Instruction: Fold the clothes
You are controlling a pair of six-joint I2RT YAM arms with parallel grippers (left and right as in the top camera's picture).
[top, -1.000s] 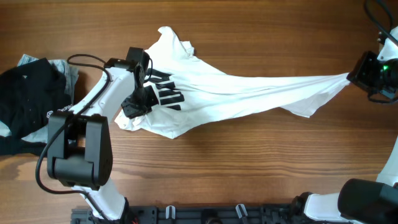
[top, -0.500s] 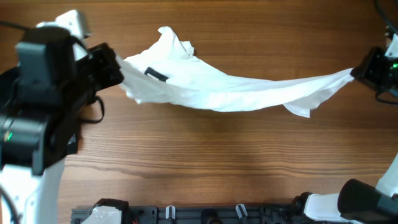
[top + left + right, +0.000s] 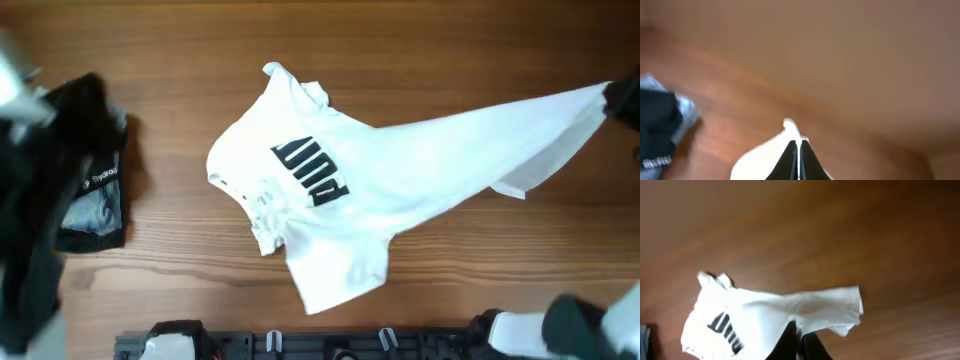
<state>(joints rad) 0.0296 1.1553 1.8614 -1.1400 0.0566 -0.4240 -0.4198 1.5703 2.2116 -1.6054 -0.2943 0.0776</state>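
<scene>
Right tool is closed tight on one end of the white T-shirt, at the far right side of the table. Left tool is up high over the table. Its two fingers are almost touching, and I see nothing in it. Most of the shirt lies in the middle of the table, with the black letters facing up. One end is stretched out toward the right tool and looks a bit lifted.

I think a few things could go wrong. The cloth is thin and soft, so a hard pull could make it slip out of the right tool. A long pull could drag the whole shirt off the right side of the table. The shirt lies crooked and has wrinkles near its lower left, so a fold made now could come out messy. The left tool could also come down on the wrong thing, because the black garment and the blue-grey garment lie at the left side of the table.

Counting: one white T-shirt, one black garment, one blue-grey garment, two tools, one table.
</scene>
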